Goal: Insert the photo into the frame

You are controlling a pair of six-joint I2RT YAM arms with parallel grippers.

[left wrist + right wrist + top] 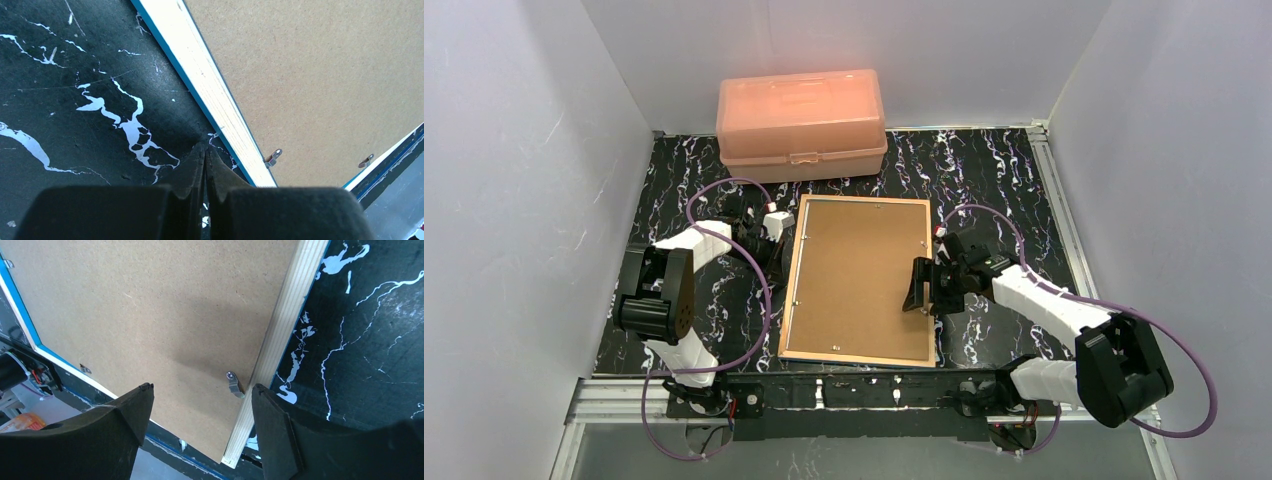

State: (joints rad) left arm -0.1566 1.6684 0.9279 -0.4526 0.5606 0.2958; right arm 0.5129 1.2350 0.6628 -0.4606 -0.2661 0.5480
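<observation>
The frame (792, 285) lies flat in the middle of the black surface (984, 170), with its back side up. It is a big rectangle. Its back edge is pale wood with thin lines in it (210, 90), and a strip of bright blue shows along the outside. A plain brown board (859, 275) fills the inside of the frame. The board looks flat, dull and a bit speckled, like thick card. Small shiny metal clips (273, 156) sit at the inner edge of the wood and lie on the board.

The surface is dark and smooth, with white squiggly lines like marble. At 12 o'clock from the frame stands a peach plastic box (801, 122) with round corners and a closed lid.

The left claw (205, 150) is at about 10 o'clock from the frame, low over the black surface and just beside the wooden edge. Its two black pointed fingers are pressed tight together and hold nothing.

The right claw (202, 387) is at the frame's 3 o'clock edge. Its two black fingers are spread wide apart with nothing held between them. One finger is over the brown board and the other is over the black surface, so the wooden edge (277, 340) and one metal clip (233, 383) show in the gap. I cannot tell if it touches the frame.
</observation>
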